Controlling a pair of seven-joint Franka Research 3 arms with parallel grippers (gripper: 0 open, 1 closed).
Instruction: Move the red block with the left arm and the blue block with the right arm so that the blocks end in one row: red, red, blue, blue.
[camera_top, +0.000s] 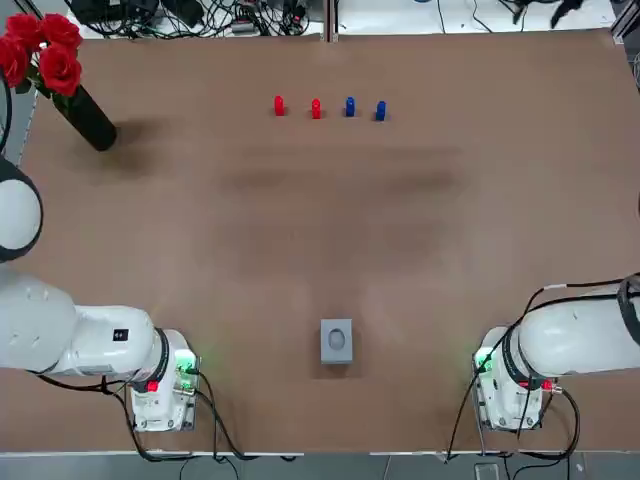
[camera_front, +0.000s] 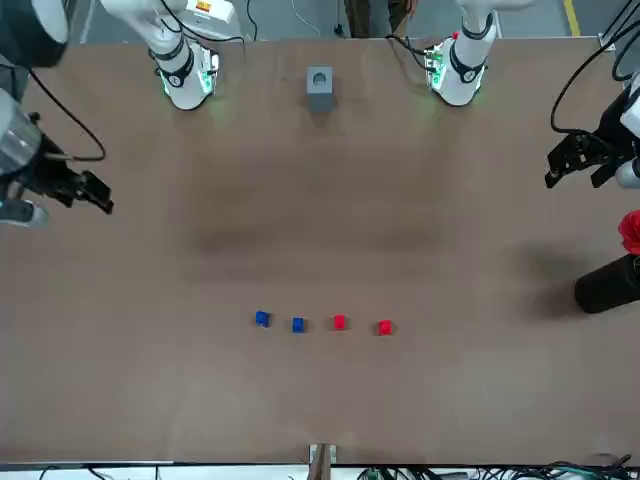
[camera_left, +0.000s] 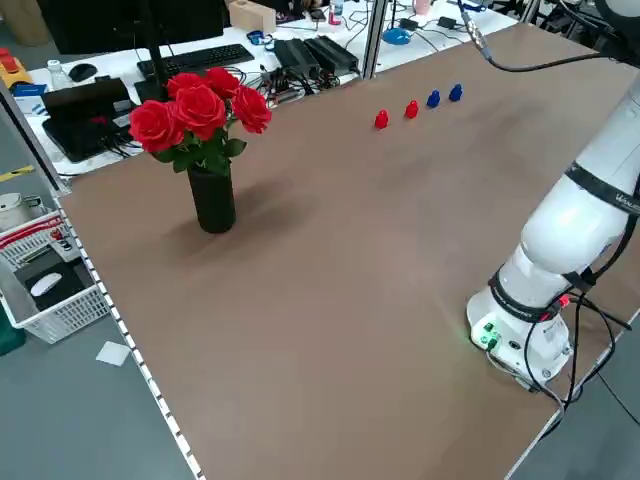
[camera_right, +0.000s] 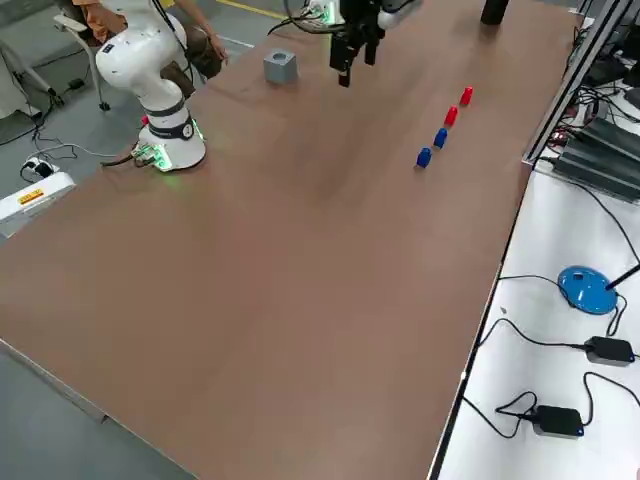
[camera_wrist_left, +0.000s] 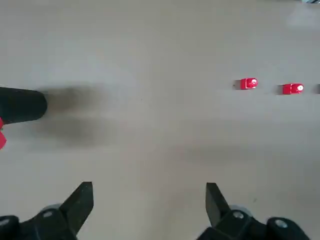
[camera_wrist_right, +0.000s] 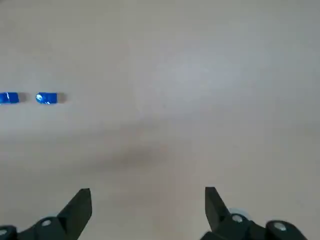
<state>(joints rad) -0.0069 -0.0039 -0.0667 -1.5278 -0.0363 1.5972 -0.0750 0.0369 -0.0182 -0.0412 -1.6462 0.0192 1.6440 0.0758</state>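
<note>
Four small blocks stand in one row at the far middle of the table: red block (camera_top: 278, 105), red block (camera_top: 316, 108), blue block (camera_top: 350, 106), blue block (camera_top: 381, 110). My left gripper (camera_wrist_left: 148, 192) hovers open and holds nothing; it is high over the table's left side near the vase, and both red blocks (camera_wrist_left: 248, 83) lie far ahead of it. My right gripper (camera_wrist_right: 147, 196) is open too and holds nothing; it is raised over the right side, with both blue blocks (camera_wrist_right: 47, 98) well off from it. In the front view the left gripper (camera_front: 575, 160) and the right gripper (camera_front: 95, 195) hang near opposite table edges.
A black vase of red roses (camera_top: 85, 118) stands at the far left corner. A small grey cube (camera_top: 337, 340) sits near the front middle, between the two arm bases. Cables and desk gear lie beyond the far edge.
</note>
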